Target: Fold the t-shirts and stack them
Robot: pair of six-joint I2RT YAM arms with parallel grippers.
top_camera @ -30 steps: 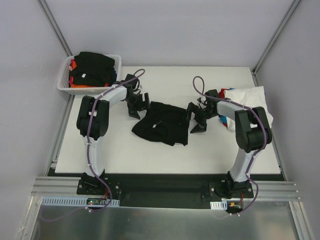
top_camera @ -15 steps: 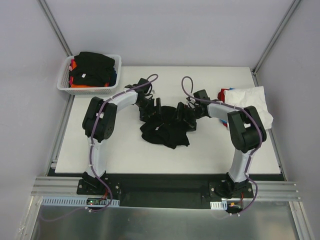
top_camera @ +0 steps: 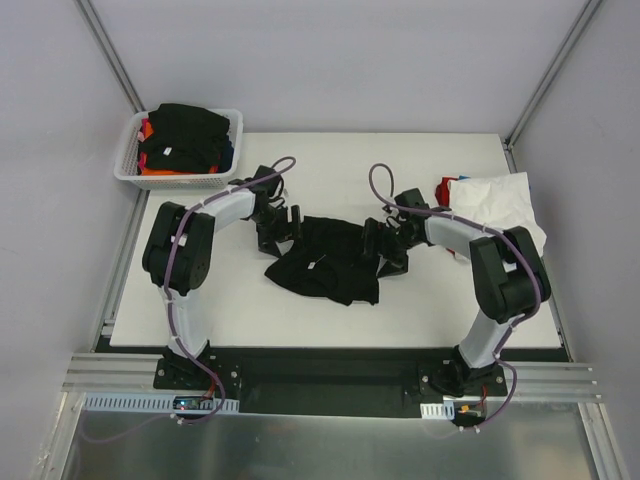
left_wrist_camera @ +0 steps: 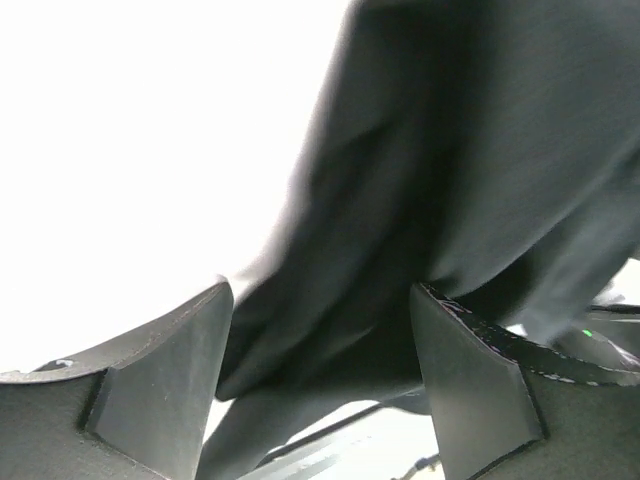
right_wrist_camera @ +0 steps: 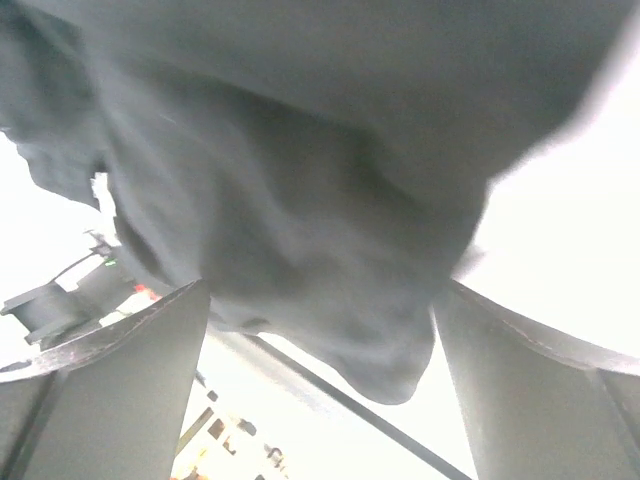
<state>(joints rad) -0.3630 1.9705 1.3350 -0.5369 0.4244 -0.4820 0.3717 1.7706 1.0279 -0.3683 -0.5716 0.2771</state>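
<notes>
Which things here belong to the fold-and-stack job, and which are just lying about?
Job:
black t-shirt, mid-table
shirt pile in the basket
white shirt, right edge
left gripper and right gripper, both open around the black cloth

Lying about:
basket
table

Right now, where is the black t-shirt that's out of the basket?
In the top view the black t-shirt lies crumpled mid-table, between the left gripper and right gripper.
</notes>
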